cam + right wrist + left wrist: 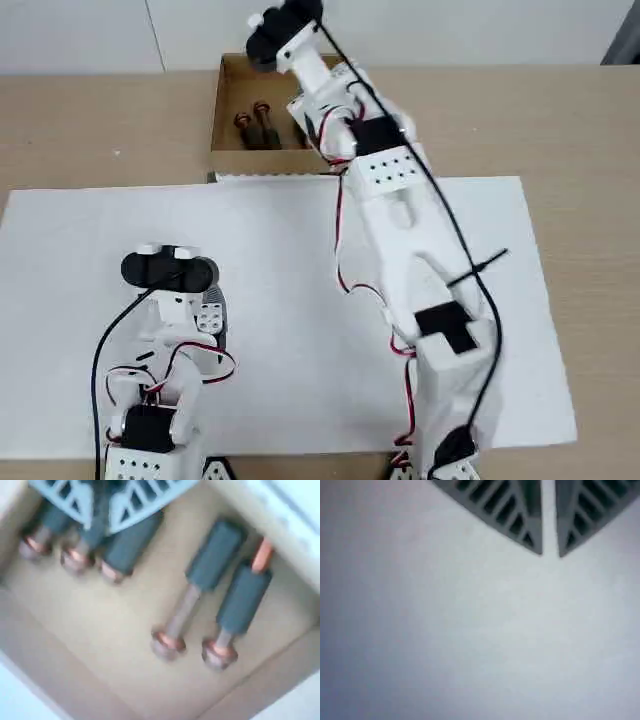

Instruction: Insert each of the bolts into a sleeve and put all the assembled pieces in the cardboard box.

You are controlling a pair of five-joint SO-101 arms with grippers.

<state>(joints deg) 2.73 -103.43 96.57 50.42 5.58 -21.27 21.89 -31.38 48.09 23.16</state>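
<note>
The cardboard box (225, 100) sits at the table's far edge, and my right arm (400, 220) stretches over its right side. Inside the box (125, 675) lie several assembled pieces, each a copper-headed bolt in a dark sleeve. Two of them (220, 580) lie apart from the gripper; the same two show in the high view (255, 125). My right gripper (100, 527) is low in the box, shut on the sleeve of the middle piece (92, 542) of a group of three. My left gripper (550, 554) is shut with nothing in it, over the white paper (470, 640), and appears at the near left (212, 318).
A large white paper sheet (280, 260) covers the wooden table (580, 120) in front of the box. The box walls (60, 680) stand close around the right gripper. Red and black cables hang along both arms.
</note>
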